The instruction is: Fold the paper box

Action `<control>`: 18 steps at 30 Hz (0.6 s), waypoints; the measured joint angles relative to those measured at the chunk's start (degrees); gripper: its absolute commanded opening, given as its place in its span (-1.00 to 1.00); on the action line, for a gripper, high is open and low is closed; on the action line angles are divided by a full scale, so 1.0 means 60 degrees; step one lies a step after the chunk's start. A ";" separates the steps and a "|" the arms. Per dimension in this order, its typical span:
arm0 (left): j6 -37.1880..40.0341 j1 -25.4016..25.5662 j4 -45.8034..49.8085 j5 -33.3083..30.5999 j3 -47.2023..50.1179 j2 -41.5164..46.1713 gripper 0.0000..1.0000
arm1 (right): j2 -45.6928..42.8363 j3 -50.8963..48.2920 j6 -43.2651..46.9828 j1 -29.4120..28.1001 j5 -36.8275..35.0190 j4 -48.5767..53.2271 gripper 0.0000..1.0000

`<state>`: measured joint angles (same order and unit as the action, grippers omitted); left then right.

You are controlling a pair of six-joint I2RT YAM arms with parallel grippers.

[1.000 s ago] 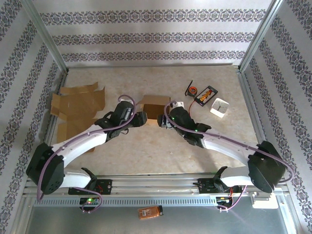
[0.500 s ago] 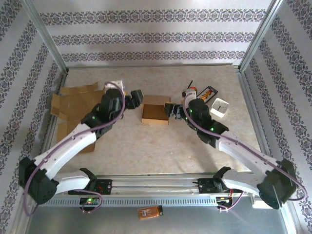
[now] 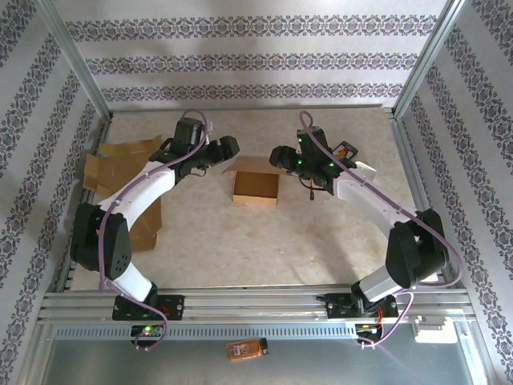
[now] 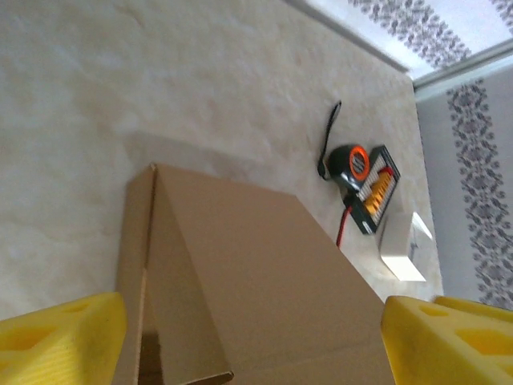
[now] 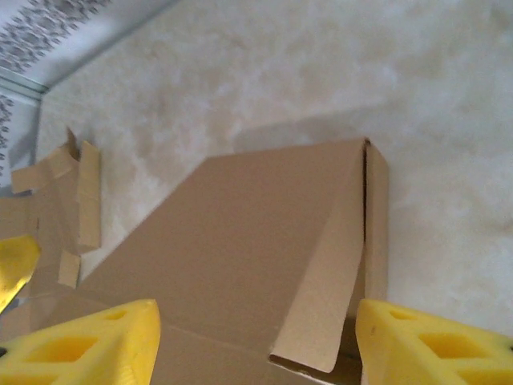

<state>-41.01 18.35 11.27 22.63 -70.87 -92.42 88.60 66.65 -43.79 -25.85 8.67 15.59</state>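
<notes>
Arms now drawn back fr. paper box (image 3: 256, 187); left gripper (image 3: 225, 149) & right gripper (image 3: 280, 156) wide open, empty. Step: closing lid. Next prob. needs side flaps tucked.

the paper box (image 3: 256, 186) is plain brown cardboard, like the flat sheets (image 3: 120, 172) at the left. the counter (image 3: 264, 241) is mottled beige and cream. the walls (image 3: 240, 60) are white with bands of grey-purple floral pattern. the left arm (image 3: 148, 188) and right arm (image 3: 365, 200) are white with black joints and purple cables. the left pincer (image 4: 255, 341) and right pincer (image 5: 256, 341) have bright yellow fingers (image 4: 60, 337). the tape measure (image 4: 350, 160) is black and orange; the tray (image 4: 375, 191) beside it seems black with orange-yellow, though blurred.
</notes>
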 measured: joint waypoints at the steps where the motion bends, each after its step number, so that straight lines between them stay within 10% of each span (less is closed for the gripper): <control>1: -0.0076 0.0000 -0.0051 0.0171 0.0051 -0.0047 0.54 | 0.0146 0.0000 -0.0080 0.0004 0.0153 0.0073 0.19; 18: -0.0736 0.0175 -0.0780 0.0801 0.1858 -0.0379 -0.26 | 0.1253 -0.0404 -0.0244 -0.0095 0.0630 0.0211 -0.20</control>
<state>-45.43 19.40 6.59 27.44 -59.72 -94.70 96.12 64.23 -45.25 -26.41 12.45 16.86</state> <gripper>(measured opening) 0.378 0.403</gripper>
